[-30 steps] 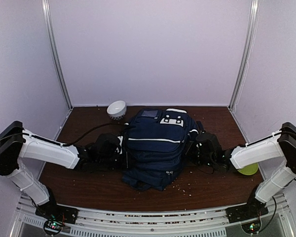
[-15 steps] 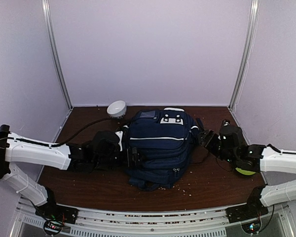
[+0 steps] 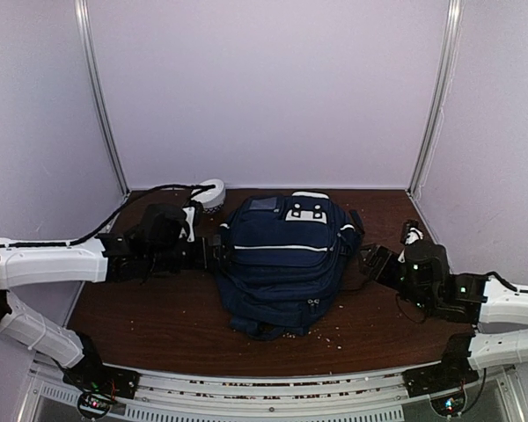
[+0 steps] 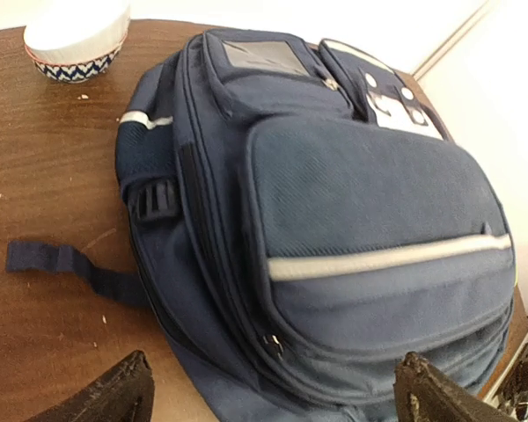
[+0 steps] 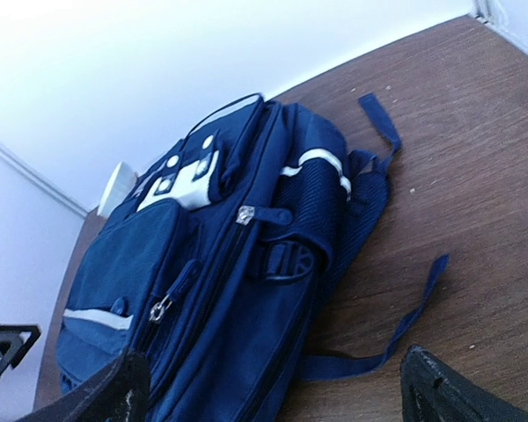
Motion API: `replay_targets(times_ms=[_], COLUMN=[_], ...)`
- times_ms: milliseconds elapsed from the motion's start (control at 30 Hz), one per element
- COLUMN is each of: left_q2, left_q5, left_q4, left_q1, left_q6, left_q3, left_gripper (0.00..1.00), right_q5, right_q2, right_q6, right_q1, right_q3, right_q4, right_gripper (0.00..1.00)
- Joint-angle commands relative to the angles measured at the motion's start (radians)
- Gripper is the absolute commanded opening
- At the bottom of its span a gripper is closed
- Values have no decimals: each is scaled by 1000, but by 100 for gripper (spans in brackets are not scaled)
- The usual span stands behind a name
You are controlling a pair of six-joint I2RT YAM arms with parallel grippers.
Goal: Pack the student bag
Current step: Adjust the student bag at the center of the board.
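The student bag (image 3: 282, 259) is a navy-blue backpack with white stripes, lying front side up in the middle of the table, its zips closed. My left gripper (image 3: 213, 253) is open just off the bag's left side. In the left wrist view the bag (image 4: 361, 202) fills the frame beyond that open gripper (image 4: 277, 397), which holds nothing. My right gripper (image 3: 370, 261) is open a short way off the bag's right side. The right wrist view shows the bag (image 5: 211, 290) and a loose strap (image 5: 405, 325) beyond that gripper (image 5: 277, 397), also holding nothing.
A white bowl with a patterned base (image 3: 209, 193) stands at the back left, close to the bag's top corner and my left arm. Crumbs (image 3: 326, 334) lie scattered on the brown table in front of the bag. Another strap (image 4: 66, 262) trails off the bag's left side.
Both grippers opened and let go of the bag's sides. The left arm drew back to the left and rear, the right arm to the right. The bag settled flatter.
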Motion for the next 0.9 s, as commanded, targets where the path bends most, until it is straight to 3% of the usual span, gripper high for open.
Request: replay_targets(times_ms=[0,167,500,667,867], left_q2=[61,121,126,123,33], left_q5=[173,252,284,272,186], left_q4=[79,195,282,323,292], left_q1=[53,54,54,54,54], left_q6=[42,-15,-60,-101,-117], left_q3=[61,54,-21,-78,-168], left_gripper=[98,97,88,76,73], right_q5=[-176,-318,-310,-323,-374], right_q2=[1,144,351,422,517], right_q6=[-5,60,120,126,66], right_q1=[-1,10,-2,-28,-35], right_q3=[-63,61,220,248,357], right_q4=[244,222,82,89,50], right_gripper=[100,100,98,81,54])
